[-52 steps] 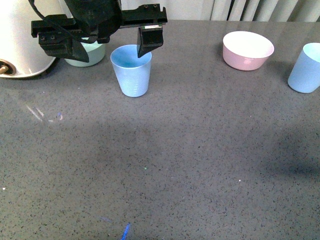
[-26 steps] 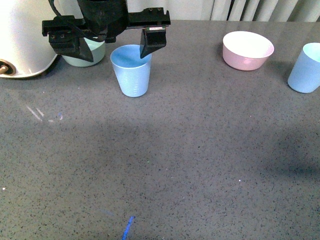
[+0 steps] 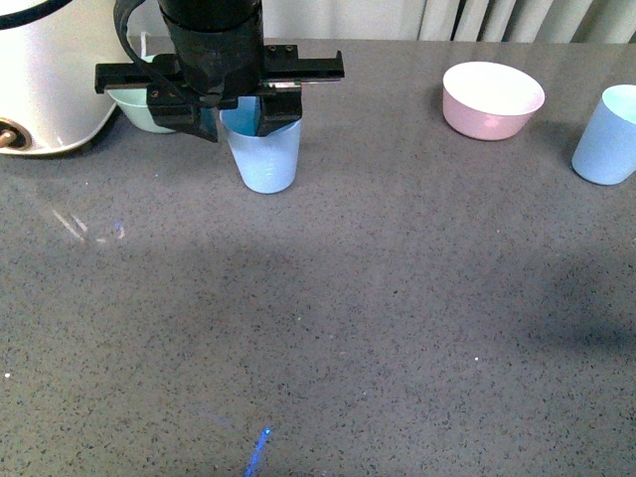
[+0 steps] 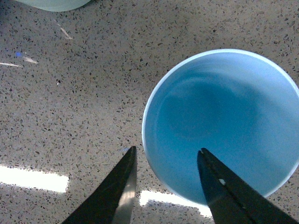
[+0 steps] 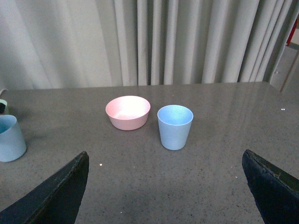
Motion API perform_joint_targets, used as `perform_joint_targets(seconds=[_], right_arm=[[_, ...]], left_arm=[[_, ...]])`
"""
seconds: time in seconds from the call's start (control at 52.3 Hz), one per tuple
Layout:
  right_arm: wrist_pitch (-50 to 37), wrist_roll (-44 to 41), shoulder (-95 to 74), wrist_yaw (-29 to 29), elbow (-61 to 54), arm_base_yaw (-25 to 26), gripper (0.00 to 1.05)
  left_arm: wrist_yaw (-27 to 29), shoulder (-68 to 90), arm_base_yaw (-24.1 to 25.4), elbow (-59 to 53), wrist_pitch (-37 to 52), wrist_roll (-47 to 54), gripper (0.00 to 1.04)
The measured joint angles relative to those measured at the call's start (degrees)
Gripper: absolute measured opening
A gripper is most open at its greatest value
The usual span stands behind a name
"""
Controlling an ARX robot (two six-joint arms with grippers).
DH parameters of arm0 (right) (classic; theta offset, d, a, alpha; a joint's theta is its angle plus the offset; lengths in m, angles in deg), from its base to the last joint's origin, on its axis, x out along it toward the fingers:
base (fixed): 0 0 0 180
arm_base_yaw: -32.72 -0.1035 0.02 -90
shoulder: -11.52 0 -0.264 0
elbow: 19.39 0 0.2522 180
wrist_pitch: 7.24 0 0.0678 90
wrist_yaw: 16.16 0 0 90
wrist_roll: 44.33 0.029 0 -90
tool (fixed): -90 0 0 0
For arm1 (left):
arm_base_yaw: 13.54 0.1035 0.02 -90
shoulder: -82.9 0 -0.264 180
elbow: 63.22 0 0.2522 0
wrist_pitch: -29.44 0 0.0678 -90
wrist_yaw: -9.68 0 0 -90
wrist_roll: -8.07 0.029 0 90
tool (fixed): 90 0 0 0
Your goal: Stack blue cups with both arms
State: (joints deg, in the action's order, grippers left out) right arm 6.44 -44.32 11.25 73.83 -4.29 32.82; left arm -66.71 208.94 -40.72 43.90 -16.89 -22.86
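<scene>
Left tool [image 4: 167, 149]: fingers apart, astride rim of one blue cup [image 3: 266, 159] — one finger inside.
Right tool [image 5: 164, 154]: spread wide above tabletop [image 5: 210, 186] — second blue cup [image 5: 174, 127] stands beside pink bowl [image 5: 128, 112].

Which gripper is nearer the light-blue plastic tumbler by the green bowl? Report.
Left. The left gripper straddles that tumbler's rim, one finger inside; the right gripper hangs far away, facing the other tumbler.

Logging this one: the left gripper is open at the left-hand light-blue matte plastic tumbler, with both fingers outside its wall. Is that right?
Not quite. The left gripper is open at the light-blue matte plastic tumbler, but only one finger is outside its wall. The other finger is inside the rim, so the two straddle the wall. The left wrist view shows it.
</scene>
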Motion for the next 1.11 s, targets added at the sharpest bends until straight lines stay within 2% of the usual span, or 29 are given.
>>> perform_joint_targets(seconds=[0.306,0.689,0.88,1.109], right_arm=[[0.0,0.02,0.0,0.0,0.0,0.0,0.96],[0.0,0.02,0.0,0.0,0.0,0.0,0.96],[0.0,0.02,0.0,0.0,0.0,0.0,0.96],[0.0,0.02,0.0,0.02,0.0,0.0,0.96]], left_arm=[[0.07,-0.02,-0.48,-0.04,0.09,-0.63,0.02],[-0.79,-2.84,-1.75,-1.68,-1.51,-0.96,0.02],[-5.95,-7.34,-6.58,-3.58,-2.23,-4.15,0.02],[-7.65,-7.52,-10.1,-3.85,-1.64,-6.03,0.02]])
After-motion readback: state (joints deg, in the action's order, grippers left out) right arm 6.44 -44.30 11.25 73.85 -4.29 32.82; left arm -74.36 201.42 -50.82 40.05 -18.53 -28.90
